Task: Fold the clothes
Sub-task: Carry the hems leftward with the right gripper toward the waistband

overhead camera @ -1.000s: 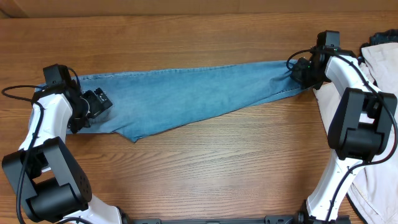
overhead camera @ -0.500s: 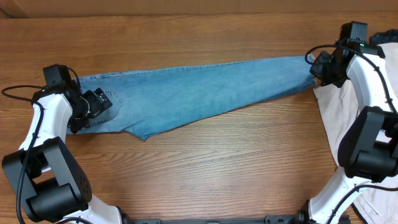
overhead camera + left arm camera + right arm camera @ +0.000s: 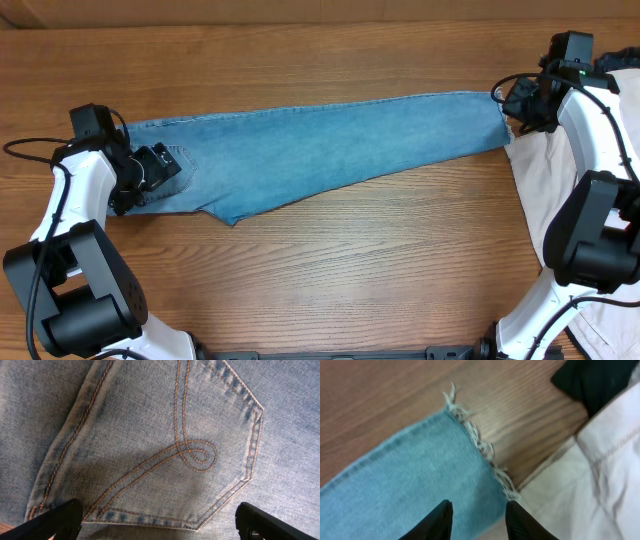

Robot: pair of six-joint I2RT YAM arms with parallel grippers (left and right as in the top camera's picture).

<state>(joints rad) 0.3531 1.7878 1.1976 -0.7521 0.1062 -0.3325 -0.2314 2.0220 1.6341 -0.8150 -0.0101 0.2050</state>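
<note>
The light-blue jeans [image 3: 310, 150] lie stretched flat across the table, waist at the left, frayed hem [image 3: 497, 118] at the right. My left gripper [image 3: 152, 170] is open, low over the waist end; the left wrist view shows its fingers [image 3: 56, 521] wide apart on either side of a stitched back pocket [image 3: 165, 455]. My right gripper [image 3: 520, 104] is open just over the hem end. The right wrist view shows flat denim [image 3: 410, 475] between its fingertips [image 3: 441, 519] and the frayed hem [image 3: 480, 447] beyond them.
A cream garment [image 3: 552, 195] lies at the table's right edge under my right arm, touching the hem; it also shows in the right wrist view [image 3: 600, 470]. A black garment [image 3: 595, 380] lies beyond it. Bare wood lies in front of and behind the jeans.
My right gripper moved right with the hem, drawing the leg out straight and shifting the jeans rightward. In the last half second it rose and began opening. The left gripper stayed in place.
</note>
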